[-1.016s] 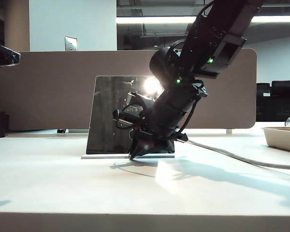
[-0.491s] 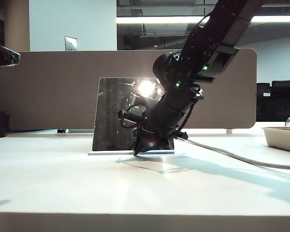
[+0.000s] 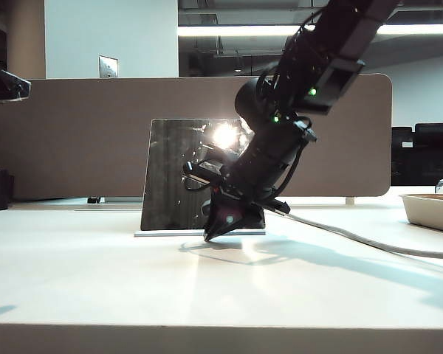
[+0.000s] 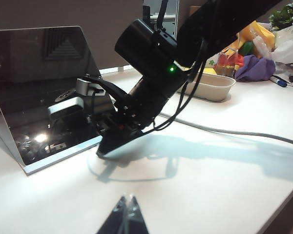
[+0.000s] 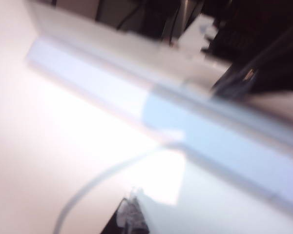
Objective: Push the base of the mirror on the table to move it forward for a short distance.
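The mirror [image 3: 173,173], a dark smudged panel tilted back, stands on its thin pale base [image 3: 162,233] on the off-white table [image 3: 96,287]. My right gripper [image 3: 207,237] is shut and empty. It points steeply down at the table just in front of the base's front edge, near its right half. The left wrist view shows the mirror [image 4: 34,73], the base [image 4: 58,158] and the right gripper [image 4: 100,154] beside it. My left gripper [image 4: 129,197] is shut and empty, hovering over bare table well short of the mirror. In the blurred right wrist view a strip of table separates the right gripper [image 5: 135,192] from the base [image 5: 102,87].
A wide beige divider [image 3: 74,133] stands behind the mirror. A grey cable [image 3: 354,240] trails right across the table. A shallow tray [image 3: 432,210] sits at the right edge. A pale bowl [image 4: 210,87] and coloured bags [image 4: 256,66] lie beyond the arm.
The mirror and its base slid away from the exterior camera during the first half second, then stayed put. The right gripper's tip has since drawn back slightly from the base.
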Controlling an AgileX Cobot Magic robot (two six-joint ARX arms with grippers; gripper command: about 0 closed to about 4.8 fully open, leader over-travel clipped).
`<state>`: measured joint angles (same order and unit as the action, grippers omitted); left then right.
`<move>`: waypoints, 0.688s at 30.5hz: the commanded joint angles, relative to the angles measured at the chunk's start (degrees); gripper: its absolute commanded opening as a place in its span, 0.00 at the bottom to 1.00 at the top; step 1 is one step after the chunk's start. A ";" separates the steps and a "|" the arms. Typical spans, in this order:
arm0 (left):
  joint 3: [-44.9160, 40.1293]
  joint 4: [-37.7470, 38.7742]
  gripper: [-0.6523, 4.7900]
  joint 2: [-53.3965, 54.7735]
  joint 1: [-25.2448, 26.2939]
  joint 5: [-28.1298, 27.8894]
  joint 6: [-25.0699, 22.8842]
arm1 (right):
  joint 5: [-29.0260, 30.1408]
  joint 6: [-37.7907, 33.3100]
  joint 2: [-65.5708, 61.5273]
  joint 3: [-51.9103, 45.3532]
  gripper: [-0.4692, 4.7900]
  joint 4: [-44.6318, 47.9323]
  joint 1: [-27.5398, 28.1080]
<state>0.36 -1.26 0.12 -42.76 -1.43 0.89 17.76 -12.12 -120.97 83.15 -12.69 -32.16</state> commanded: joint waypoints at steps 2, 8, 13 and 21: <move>0.07 -0.55 0.12 0.02 0.20 0.17 -0.24 | 0.46 2.01 5.84 -0.17 0.08 -3.67 -1.60; 0.07 -0.46 0.12 0.02 7.39 0.39 -0.24 | -2.89 3.56 15.21 -0.17 0.08 -6.62 -4.07; 0.07 -0.50 0.12 0.02 19.08 0.22 -0.24 | -4.37 3.17 22.64 -0.17 0.08 -9.49 -6.21; 0.07 -0.52 0.12 0.02 34.69 0.15 -0.24 | -9.01 3.58 34.05 -0.17 0.08 -9.79 -9.92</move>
<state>0.36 -1.26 0.12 -9.50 -1.30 0.89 11.00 -8.71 -88.79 82.98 -22.98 -41.78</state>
